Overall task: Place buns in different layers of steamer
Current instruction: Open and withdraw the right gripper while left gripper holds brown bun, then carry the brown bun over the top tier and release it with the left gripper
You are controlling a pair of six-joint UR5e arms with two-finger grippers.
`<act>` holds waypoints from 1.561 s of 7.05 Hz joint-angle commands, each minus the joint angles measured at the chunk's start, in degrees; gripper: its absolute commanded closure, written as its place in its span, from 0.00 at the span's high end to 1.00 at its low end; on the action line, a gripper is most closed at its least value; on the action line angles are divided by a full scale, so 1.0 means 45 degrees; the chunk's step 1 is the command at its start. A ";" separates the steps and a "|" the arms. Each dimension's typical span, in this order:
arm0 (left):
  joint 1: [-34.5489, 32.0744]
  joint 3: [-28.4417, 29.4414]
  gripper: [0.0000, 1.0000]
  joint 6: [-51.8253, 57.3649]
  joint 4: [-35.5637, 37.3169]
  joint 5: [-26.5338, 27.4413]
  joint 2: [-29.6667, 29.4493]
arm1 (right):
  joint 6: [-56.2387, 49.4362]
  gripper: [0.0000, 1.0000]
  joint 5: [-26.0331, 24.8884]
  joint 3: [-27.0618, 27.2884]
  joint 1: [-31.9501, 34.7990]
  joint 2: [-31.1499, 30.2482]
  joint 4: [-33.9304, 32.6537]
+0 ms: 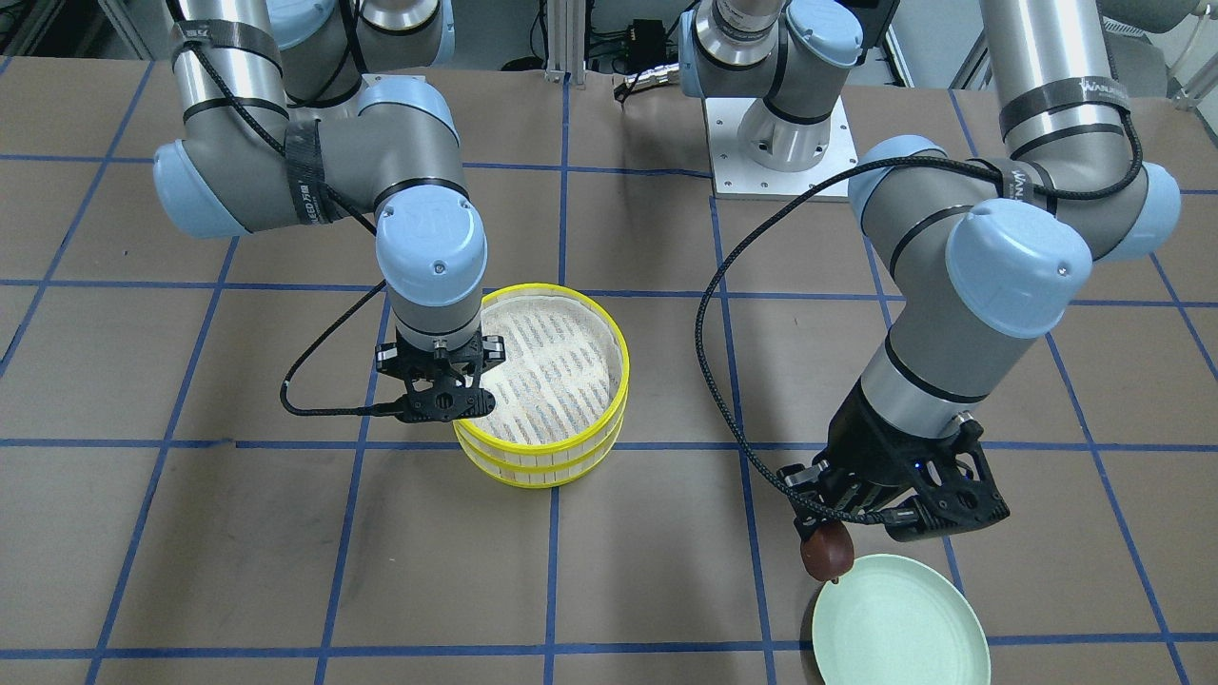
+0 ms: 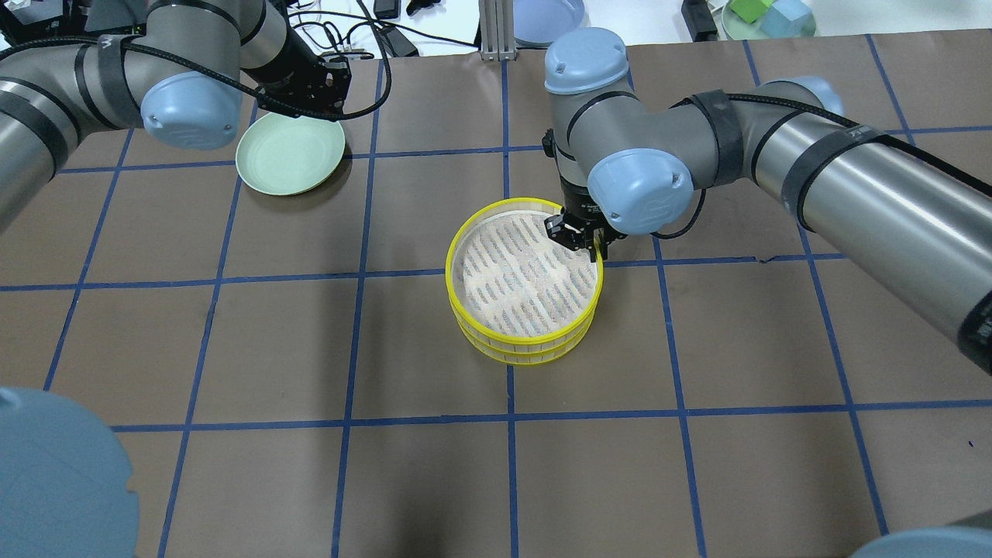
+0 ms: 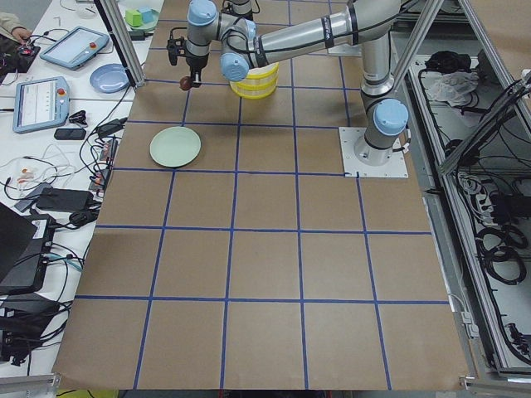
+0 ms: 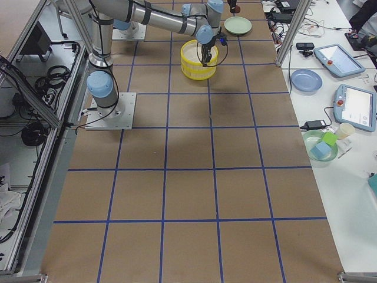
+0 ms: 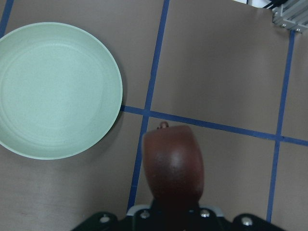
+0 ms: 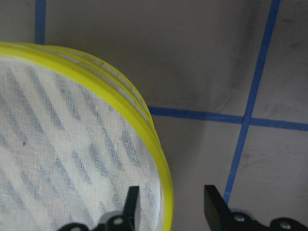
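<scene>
Two steamer layers sit stacked mid-table, the top one's yellow rim (image 1: 618, 352) over the lower one's slatted wall (image 1: 542, 471); the top mesh floor is bare. My right gripper (image 1: 455, 419) is open, its jaws astride the top rim (image 6: 144, 125), one finger (image 6: 132, 199) inside and one outside. My left gripper (image 1: 826, 533) is shut on the reddish-brown bun (image 1: 826, 554), held above the table beside the pale green plate (image 1: 894, 623). The bun (image 5: 173, 166) also shows in the left wrist view. The cream-white bun is out of view.
The plate (image 2: 291, 153) is bare and lies near the table's far edge on my left. The left arm's black cable (image 1: 709, 362) loops low between stack and plate. An arm base plate (image 1: 775, 143) is bolted to the table behind.
</scene>
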 commanded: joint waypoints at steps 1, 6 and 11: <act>-0.0167 -0.0005 0.00 0.0001 -0.0028 -0.0087 0.0153 | -0.0056 1.00 0.0050 -0.0773 -0.0158 -0.1184 0.0049; -0.3055 -0.0473 0.00 -0.4715 -0.0730 0.0050 0.1050 | -0.0850 1.00 0.0226 -0.2145 -0.1715 -0.3395 0.3093; -0.4834 -0.2501 0.00 -0.7124 -0.0907 -0.1570 0.1150 | -0.1576 1.00 0.0227 -0.2009 -0.2229 -0.3554 0.3292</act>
